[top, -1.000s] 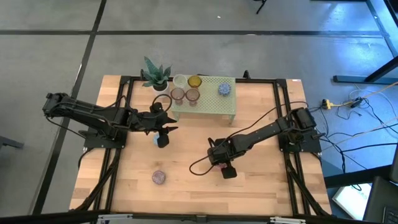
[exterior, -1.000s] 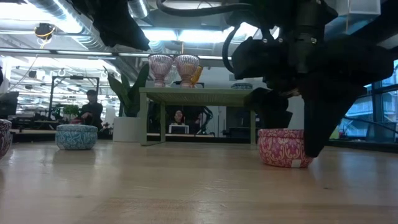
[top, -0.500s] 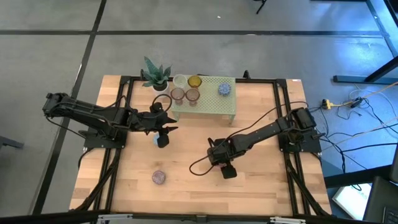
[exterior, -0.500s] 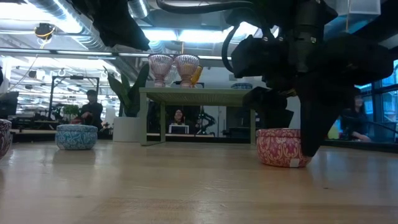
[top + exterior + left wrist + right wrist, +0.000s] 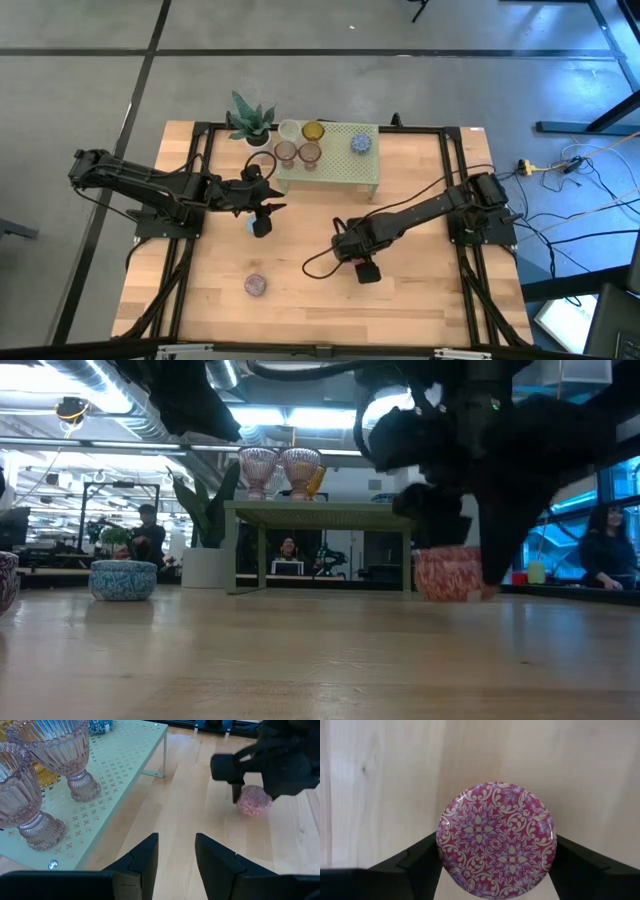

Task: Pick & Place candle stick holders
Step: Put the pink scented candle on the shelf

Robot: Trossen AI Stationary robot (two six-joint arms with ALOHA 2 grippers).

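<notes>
Right gripper (image 5: 496, 865): we see its two dark fingers pressed against opposite sides of the pink patterned candle holder (image 5: 496, 840), so it is clamped on that holder. In the low view the holder (image 5: 447, 573) sits clear of the table (image 5: 300, 660), with a gap under it.

Right gripper's place: over the middle of the wooden table (image 5: 420, 290), in front of the pale green perforated stand (image 5: 345, 165).

Left gripper (image 5: 175, 857): its fingers stand a little apart with bare wood between them; we see nothing in them. In the high view it (image 5: 262, 222) hangs over a blue patterned holder (image 5: 252, 226).

Beyond the left gripper: the green stand (image 5: 115, 775) lies to one side of the fingers, bearing two pink ribbed glass goblets (image 5: 60, 755), and the right arm with the pink holder (image 5: 255, 800) is farther ahead.

On the stand, from above: the two pink goblets (image 5: 297, 153), an amber cup (image 5: 313, 131), a clear cup (image 5: 289, 129) and a blue patterned holder (image 5: 361, 144).

Elsewhere: a mauve holder (image 5: 256, 285) lies well in front of the left gripper toward the table's front; a potted spiky plant (image 5: 250, 122) stands beside the stand.
</notes>
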